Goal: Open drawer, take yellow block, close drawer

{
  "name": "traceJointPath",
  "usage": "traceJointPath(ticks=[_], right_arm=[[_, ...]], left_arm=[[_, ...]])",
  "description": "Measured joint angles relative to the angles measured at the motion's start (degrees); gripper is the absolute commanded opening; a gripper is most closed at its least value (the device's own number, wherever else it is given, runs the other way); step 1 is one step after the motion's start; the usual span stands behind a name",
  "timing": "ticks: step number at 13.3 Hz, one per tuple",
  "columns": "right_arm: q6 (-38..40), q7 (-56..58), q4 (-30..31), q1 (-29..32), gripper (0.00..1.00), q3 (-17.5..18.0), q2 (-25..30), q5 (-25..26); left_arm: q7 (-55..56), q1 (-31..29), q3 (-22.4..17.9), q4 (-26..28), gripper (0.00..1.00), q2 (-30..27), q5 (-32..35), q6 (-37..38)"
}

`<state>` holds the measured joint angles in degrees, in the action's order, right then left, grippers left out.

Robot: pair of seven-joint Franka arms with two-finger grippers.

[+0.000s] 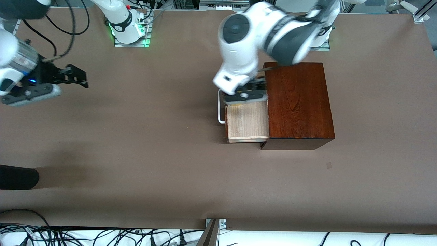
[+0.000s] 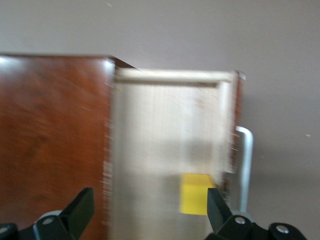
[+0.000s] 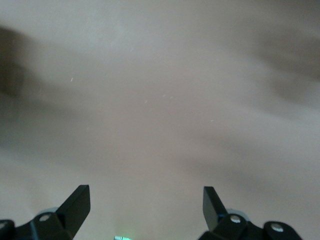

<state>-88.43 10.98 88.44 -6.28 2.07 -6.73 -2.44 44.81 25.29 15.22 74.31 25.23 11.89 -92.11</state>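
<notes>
The box (image 1: pixel 299 102) stands on the desk (image 1: pixel 136 164) toward the left arm's end. The drawer (image 1: pixel 246 123) is pulled out of it toward the right arm's end, its handle (image 1: pixel 219 109) at the outer face. The block (image 2: pixel 195 193) lies in the drawer, against the front panel by the handle. The left hand (image 1: pixel 247 95) hangs over the drawer; the right hand (image 1: pixel 73 77), jaws spread, waits over bare desk well apart.
</notes>
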Motion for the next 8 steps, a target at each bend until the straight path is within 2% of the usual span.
traceJointPath(ticks=[4, 6, 8], right_arm=[[0.09, 7.92, -0.08, -7.32, 1.0, 2.73, -1.91, -0.33], [-1.3, 9.57, -0.97, -14.29, 1.0, 3.2, -3.53, -0.37], [-3.48, 11.04, -4.2, -21.6, 1.0, 3.4, -7.36, -0.35]], left_arm=[[-14.58, -9.55, -0.03, 0.0, 1.0, -4.83, -0.12, 4.69], [-21.58, -13.26, -0.04, -0.01, 1.0, -7.33, -0.19, 7.83], [-26.77, -16.56, -0.08, 0.04, 1.0, -9.38, -1.51, 9.73]])
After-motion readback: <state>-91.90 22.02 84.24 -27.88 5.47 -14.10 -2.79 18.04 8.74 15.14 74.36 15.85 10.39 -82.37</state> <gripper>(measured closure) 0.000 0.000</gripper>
